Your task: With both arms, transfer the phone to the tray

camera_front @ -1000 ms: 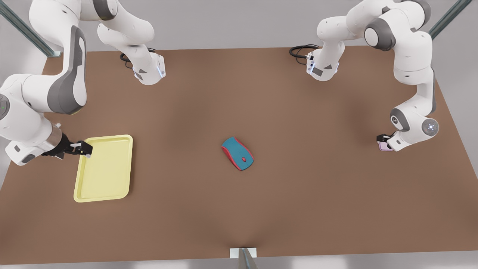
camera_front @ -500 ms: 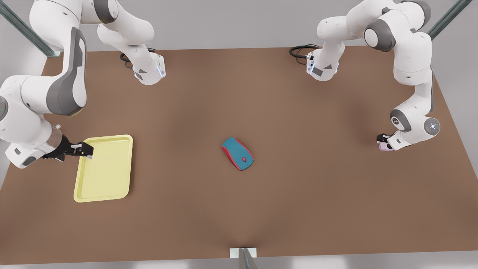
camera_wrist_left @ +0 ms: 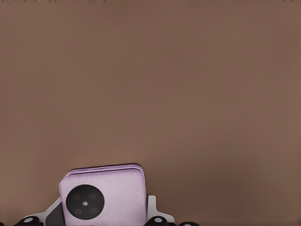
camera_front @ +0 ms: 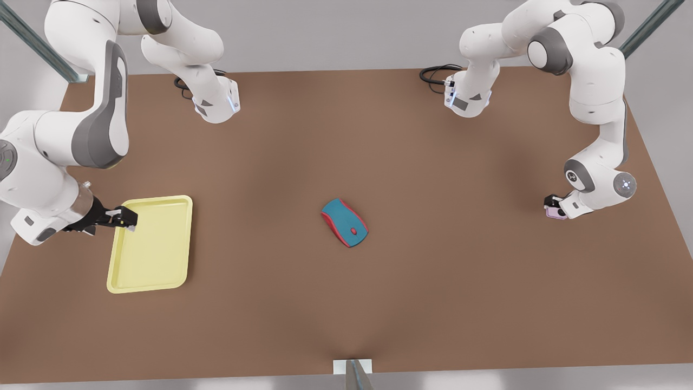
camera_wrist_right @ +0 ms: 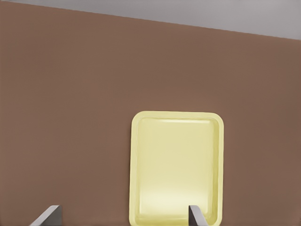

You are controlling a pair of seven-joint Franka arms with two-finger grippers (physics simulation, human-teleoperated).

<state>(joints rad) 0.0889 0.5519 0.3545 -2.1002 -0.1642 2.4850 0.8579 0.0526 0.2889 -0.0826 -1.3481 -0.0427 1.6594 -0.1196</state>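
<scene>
The pale pink-lilac phone [camera_wrist_left: 106, 193] with its dark round lens sits between the fingers [camera_wrist_left: 151, 207] of my left gripper [camera_wrist_left: 101, 214], which is shut on its sides. In the front view this gripper [camera_front: 552, 205] and the phone [camera_front: 555, 213] are low over the table at the front view's far right. The pale yellow tray [camera_front: 154, 271] lies flat at the front view's left. My right gripper [camera_front: 129, 219] hovers over the tray's rim, open with nothing between its fingers [camera_wrist_right: 195, 215]. The right wrist view shows the tray [camera_wrist_right: 176, 165] just beyond them.
A teal-and-red computer mouse [camera_front: 345, 222] lies mid-table between the phone and the tray. Both arm bases [camera_front: 216, 105] stand at the table's far edge with black cables. A small metal post [camera_front: 353, 374] sits at the near edge. Brown tabletop [camera_front: 460, 281] surrounds everything.
My left gripper has shifted slightly toward the front view's left, and the phone moved with it. My right gripper has crept a little further over the tray's rim.
</scene>
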